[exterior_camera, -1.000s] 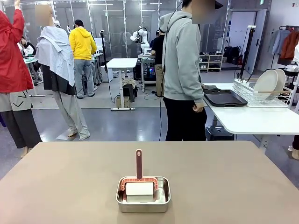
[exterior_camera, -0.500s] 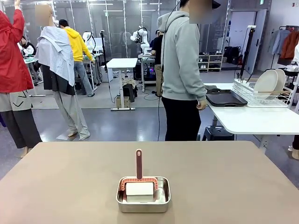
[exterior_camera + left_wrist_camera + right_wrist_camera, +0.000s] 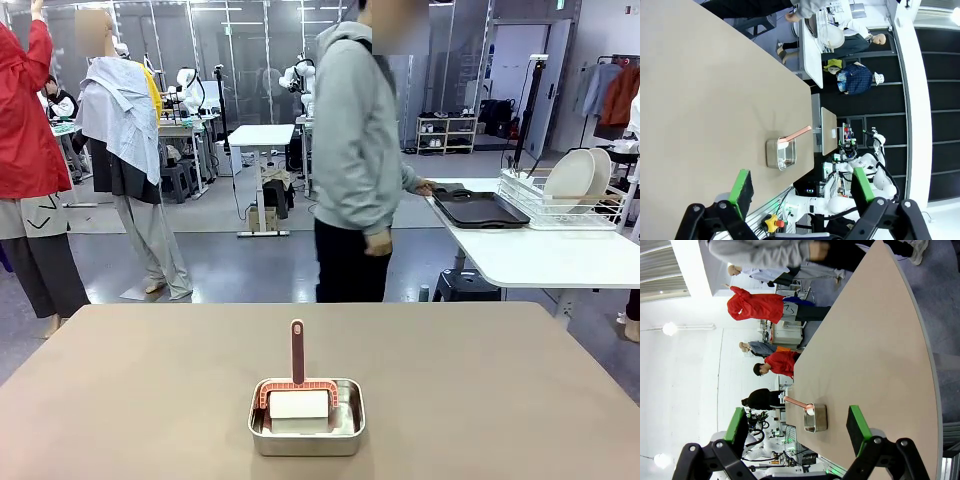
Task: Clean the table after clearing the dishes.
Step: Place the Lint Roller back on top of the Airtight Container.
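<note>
The brown-taupe table point(image 3: 150, 380) carries a steel pan point(image 3: 306, 418) near its front middle. In the pan lies a white pad with a red frame and an upright red handle point(image 3: 297, 350). The dishes, white plates point(image 3: 575, 175), stand in a wire rack on the white side table, with dark trays point(image 3: 478, 208) beside them. My left gripper point(image 3: 801, 186) is open, high above the table point(image 3: 715, 100), with the pan point(image 3: 781, 153) below. My right gripper point(image 3: 796, 425) is open too, above the table point(image 3: 870, 365), and the pan point(image 3: 816, 418) lies below and ahead of its green pads.
A person in a grey hoodie point(image 3: 350, 150) stands at the table's far edge with one hand on the dark trays. The white side table point(image 3: 540, 255) is at the back right. Other people are farther back on the left.
The person in the grey hoodie has stepped left and turned, one hand still at the trays. The pan and both grippers have not moved.
</note>
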{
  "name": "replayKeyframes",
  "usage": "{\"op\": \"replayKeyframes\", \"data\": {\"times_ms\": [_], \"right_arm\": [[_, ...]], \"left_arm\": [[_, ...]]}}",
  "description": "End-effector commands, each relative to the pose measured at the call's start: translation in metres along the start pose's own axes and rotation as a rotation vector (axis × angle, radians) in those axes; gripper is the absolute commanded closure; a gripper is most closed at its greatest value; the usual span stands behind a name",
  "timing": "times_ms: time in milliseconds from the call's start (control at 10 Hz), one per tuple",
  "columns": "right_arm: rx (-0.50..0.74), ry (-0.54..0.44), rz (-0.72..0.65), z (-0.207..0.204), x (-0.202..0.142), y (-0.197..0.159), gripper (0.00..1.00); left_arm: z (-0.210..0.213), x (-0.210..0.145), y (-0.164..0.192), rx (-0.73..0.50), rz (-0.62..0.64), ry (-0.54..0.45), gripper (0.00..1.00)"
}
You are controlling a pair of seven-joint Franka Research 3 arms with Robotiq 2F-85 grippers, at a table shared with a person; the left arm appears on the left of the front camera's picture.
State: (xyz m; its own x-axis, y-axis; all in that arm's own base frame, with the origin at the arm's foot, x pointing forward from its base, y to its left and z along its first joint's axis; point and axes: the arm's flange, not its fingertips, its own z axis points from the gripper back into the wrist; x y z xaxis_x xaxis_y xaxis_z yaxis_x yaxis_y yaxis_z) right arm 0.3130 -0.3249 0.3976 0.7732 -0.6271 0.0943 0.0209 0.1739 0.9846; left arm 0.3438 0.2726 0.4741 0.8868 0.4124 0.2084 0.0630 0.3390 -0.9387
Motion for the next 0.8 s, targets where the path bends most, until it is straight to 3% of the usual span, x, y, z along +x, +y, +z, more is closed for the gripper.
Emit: {"op": "replayKeyframes", "data": {"times_ms": [0,700], "right_arm": [[-0.009,0.011,0.007,0.0017,-0.0037,0.0024,0.0],[-0.009,0.011,0.007,0.0017,-0.0037,0.0024,0.0]], "left_arm": [[0.0028,-0.0014,-0.0029,-0.014,-0.012,-0.007,0.0],[0.0028,-0.0014,-0.0029,-0.014,-0.012,-0.007,0.0]]}}
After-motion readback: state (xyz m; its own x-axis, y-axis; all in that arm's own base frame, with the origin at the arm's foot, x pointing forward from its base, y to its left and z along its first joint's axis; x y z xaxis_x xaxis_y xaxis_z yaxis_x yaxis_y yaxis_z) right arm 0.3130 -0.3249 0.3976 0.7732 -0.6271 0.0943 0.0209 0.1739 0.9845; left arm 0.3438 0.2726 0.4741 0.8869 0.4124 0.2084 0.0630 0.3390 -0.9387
